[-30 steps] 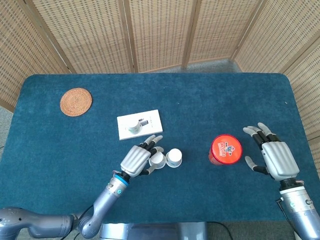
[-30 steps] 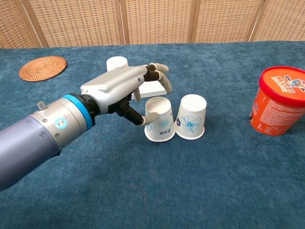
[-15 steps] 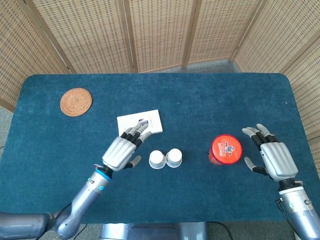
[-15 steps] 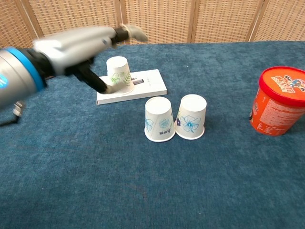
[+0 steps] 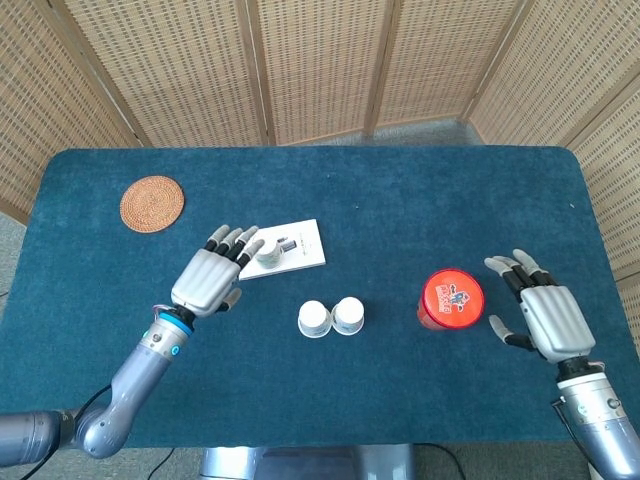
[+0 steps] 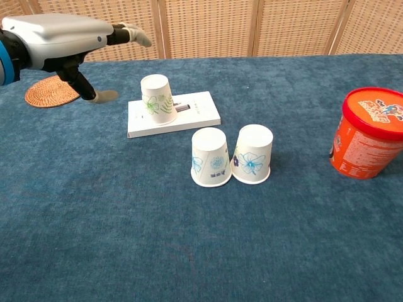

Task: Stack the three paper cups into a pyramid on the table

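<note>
No text can be read — the red tub's lid [image 5: 452,297] print is too blurred.

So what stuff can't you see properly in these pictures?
- Right hand: seen only in the head view; the chest view's right edge leaves it out.
- Orange tub: cut by the chest view's right edge, and its lid print is too small to read.
- White booklet: its print is too small in both views, and the green-leaf cup stands on part of it.
- Left hand: its palm side faces away, and the chest view's left edge cuts the arm.
</note>
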You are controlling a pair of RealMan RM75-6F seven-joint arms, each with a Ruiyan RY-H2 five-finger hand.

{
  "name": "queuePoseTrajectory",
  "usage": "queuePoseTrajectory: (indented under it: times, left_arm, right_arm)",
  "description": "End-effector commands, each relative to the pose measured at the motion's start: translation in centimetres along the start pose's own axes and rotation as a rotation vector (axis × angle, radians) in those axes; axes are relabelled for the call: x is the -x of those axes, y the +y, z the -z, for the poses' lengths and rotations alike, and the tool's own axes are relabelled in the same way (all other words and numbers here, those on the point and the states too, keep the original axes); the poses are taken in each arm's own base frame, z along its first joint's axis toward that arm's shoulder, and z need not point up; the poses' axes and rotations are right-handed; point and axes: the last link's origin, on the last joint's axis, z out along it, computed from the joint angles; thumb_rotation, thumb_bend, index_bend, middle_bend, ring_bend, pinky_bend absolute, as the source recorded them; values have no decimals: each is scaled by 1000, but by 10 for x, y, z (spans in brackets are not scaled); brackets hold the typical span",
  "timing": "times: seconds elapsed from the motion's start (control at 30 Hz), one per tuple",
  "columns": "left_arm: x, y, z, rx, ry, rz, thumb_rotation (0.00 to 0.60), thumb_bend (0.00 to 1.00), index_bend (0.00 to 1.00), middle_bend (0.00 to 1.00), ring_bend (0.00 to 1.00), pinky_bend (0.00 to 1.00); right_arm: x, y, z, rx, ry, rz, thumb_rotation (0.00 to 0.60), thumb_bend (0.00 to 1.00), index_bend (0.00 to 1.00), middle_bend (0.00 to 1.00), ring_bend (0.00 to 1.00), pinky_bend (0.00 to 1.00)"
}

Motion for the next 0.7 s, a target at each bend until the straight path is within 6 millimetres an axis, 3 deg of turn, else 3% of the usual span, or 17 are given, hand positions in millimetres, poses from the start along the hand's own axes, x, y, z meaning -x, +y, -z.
queuePoseTrajectory:
  times: [0.03,0.7]
  left_arm:
    - [3,-9,-13,-27,-20,-8,600,429,0,0,0,18]
    - [23,-10,-69,-65,-90,33,600,429,0,0,0,34]
  right_arm:
    - [0,1,1,6,1,0,600,391,138,184,0,227]
    - [-3,15,5,72,2,-3,600,394,137,184,0,226]
